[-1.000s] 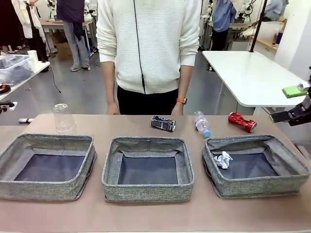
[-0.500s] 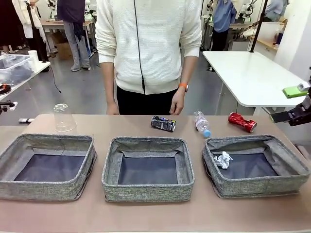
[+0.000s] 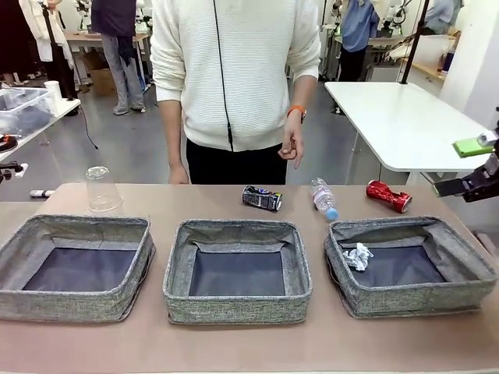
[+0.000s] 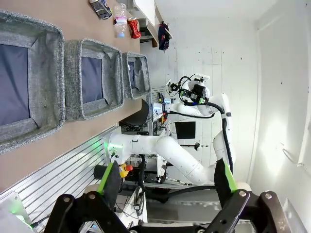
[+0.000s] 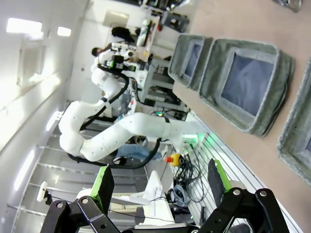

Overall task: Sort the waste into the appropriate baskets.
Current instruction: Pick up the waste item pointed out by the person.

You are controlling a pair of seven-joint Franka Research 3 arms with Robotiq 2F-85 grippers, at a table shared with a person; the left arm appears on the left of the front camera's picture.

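Four items sit on the desk [image 3: 195,199]; left pincer [image 4: 165,175] and right pincer [image 5: 160,175] both spread, empty.
Behind the baskets [image 3: 236,308] lie red can [image 3: 388,195], bottle [image 3: 324,198], dark can [image 3: 261,198], cup [image 3: 102,189]; paper wad [image 3: 358,256] in the right basket [image 3: 413,294]. Right pincer should drop square onto the nearest red can, pinching across its width.

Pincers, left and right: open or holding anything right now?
Left pincer: open, nothing between its fingers.
Right pincer: open, nothing between its fingers.
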